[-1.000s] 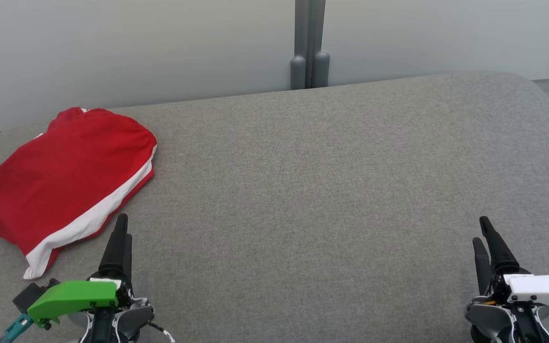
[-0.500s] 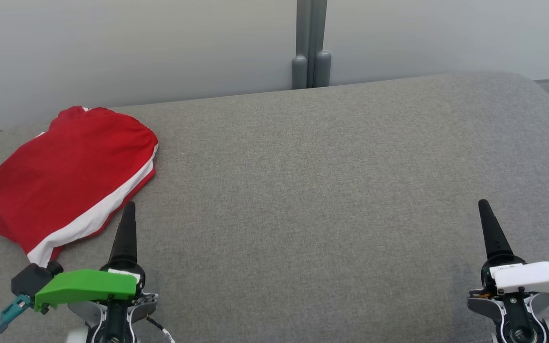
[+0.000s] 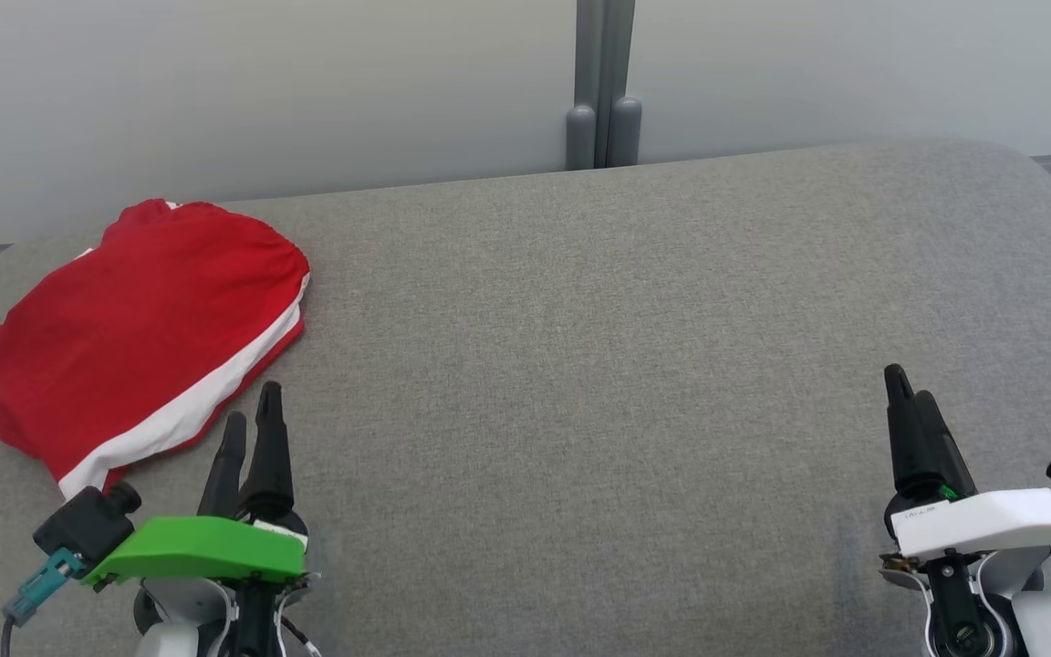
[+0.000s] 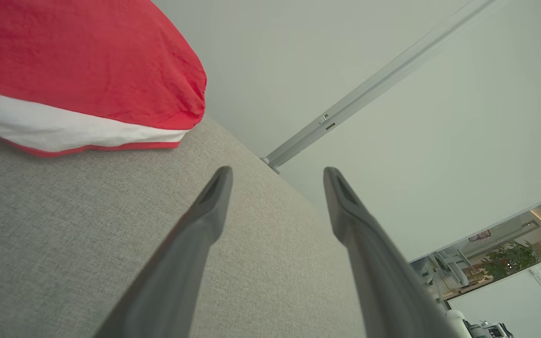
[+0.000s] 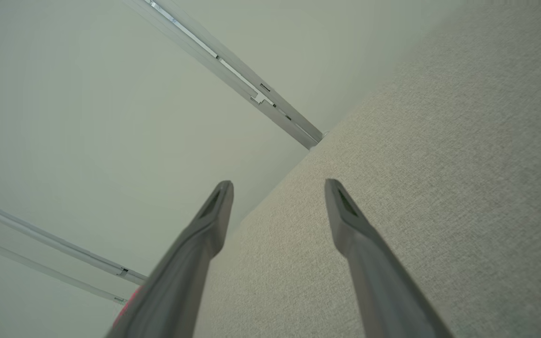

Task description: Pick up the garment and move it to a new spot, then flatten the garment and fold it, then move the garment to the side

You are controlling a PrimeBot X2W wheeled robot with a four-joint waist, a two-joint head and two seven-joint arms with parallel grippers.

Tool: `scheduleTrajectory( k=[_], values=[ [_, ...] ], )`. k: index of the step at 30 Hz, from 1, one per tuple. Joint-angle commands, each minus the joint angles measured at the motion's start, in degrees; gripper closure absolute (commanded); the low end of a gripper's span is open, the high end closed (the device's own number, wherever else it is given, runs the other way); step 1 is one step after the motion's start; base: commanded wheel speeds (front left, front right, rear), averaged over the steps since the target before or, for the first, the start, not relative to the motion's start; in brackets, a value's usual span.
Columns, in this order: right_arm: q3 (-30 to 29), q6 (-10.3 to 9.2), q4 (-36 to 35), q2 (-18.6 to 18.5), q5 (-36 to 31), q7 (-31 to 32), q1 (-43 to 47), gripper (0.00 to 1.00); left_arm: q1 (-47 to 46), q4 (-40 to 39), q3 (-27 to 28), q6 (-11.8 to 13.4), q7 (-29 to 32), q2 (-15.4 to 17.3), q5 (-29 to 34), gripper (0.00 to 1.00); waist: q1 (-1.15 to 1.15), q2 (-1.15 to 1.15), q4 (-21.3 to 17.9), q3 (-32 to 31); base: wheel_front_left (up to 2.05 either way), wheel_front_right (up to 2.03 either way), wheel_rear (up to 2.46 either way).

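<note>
1. Looking from the head view, we see the red garment (image 3: 142,338) with a white stripe lying bunched at the far left of the grey worktop (image 3: 580,365). The left end effector (image 3: 253,404) is just beside its near edge, not touching it. The right end effector (image 3: 907,383) is well apart, on the right.
2. In the left wrist view, the left end effector (image 4: 277,170) is spread wide and holds nothing. It points past the garment (image 4: 78,61), to its side. We judge that closing from here would catch only air.
3. In the right wrist view, the right end effector (image 5: 277,182) is also wide and empty. Grasping one thin layer could let the garment slip during the move.
</note>
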Motion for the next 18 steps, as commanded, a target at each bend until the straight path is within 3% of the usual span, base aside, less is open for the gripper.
scheduleTrajectory(
  k=[1,18],
  values=[
    [0.72,0.04,-1.19,-0.38,-3.35,-0.89,-0.11,0.00,0.24,-1.30,-0.54,0.57,-0.75,0.25,3.55,0.00,0.00,0.00,0.06,-0.01,0.00,0.00,0.00],
    [3.48,0.04,-2.05,-0.48,-14.96,-3.74,0.68,0.00,3.30,-1.85,-2.60,2.49,-3.45,0.31,16.92,0.00,0.00,0.00,0.36,-0.22,0.00,0.00,0.00]
  ],
)
